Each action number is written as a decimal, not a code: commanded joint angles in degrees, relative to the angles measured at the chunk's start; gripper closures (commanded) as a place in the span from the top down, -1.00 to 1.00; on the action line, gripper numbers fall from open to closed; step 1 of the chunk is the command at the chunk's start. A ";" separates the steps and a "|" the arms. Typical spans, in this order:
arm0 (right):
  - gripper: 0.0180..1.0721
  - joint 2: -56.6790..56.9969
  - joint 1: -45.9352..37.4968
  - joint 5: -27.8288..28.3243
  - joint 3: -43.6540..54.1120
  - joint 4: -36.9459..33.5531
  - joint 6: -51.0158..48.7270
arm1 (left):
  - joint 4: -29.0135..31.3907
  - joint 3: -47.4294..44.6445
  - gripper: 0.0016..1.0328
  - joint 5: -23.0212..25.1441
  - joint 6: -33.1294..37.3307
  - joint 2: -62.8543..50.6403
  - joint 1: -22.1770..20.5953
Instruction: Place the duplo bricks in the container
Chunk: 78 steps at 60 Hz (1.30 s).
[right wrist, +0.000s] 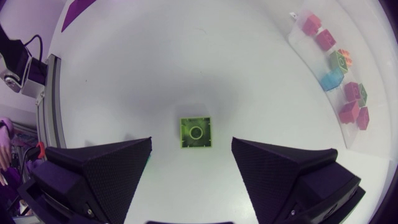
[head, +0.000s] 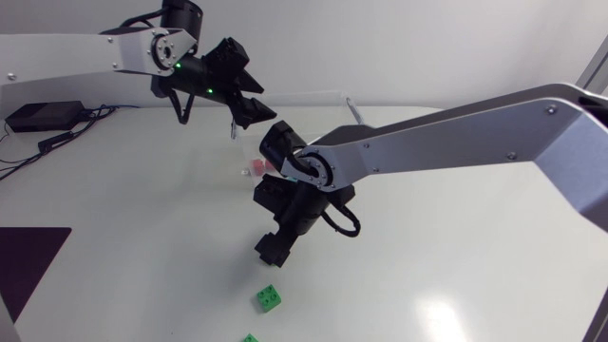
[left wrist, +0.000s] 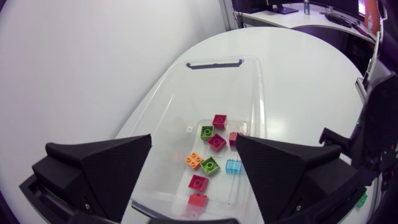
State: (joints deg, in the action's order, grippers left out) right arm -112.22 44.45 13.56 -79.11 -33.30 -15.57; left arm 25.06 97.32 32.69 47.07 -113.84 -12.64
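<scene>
The left pincer (head: pixel 249 101) (left wrist: pixel 194 148) is held above a clear plastic container (left wrist: pixel 214 63) that stands by the desk's far edge. Its fingers are spread wide apart and nothing is gripped between them. Under it, inside the container, nine duplo bricks are seen: a magenta brick (left wrist: pixel 219 121), a green brick (left wrist: pixel 207 132), a second magenta brick (left wrist: pixel 216 142), a red brick (left wrist: pixel 234 138) against the container wall, an orange brick (left wrist: pixel 193 160), a second green brick (left wrist: pixel 209 165), a light blue brick (left wrist: pixel 233 166), a third magenta brick (left wrist: pixel 198 182) and a second red brick (left wrist: pixel 197 199).

The right pincer (head: pixel 275 247) (right wrist: pixel 191 148) is pointed down at the middle of the desk (head: pixel 456 275). Its fingers are also set apart, and nothing is touched by them. A loose green duplo brick (head: pixel 269 299) (right wrist: pixel 196 132) lies flat on the desk just ahead of this pincer, studs up, towards the desk's near edge. Another loose green brick (head: pixel 250 338) is partly seen nearer that edge still.
</scene>
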 commanded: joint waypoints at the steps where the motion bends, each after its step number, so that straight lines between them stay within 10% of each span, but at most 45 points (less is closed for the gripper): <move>1: 0.77 -2.21 0.64 0.59 -1.84 -1.42 -1.92 | 1.13 -3.89 0.90 1.33 2.06 7.05 0.87; 33: 0.42 -9.68 1.08 -0.47 -8.60 -6.78 -3.59 | 17.66 -29.20 0.83 5.37 20.08 36.76 5.70; 38: 0.26 -10.56 1.17 -1.08 -9.13 -7.22 -3.67 | 19.50 -31.14 0.83 6.34 21.93 39.13 7.28; 46: -0.54 -10.91 1.26 -1.78 -9.22 -7.04 -3.59 | 21.79 -35.09 0.83 6.69 25.62 42.21 8.86; 78: -0.60 10.18 -5.33 -2.14 -2.01 -8.27 -1.65 | 26.80 -53.72 0.77 6.07 35.99 50.21 2.54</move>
State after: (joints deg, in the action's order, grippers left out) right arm -105.60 39.68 11.77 -82.63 -40.38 -17.82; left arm 51.16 46.22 38.79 80.62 -65.12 -8.47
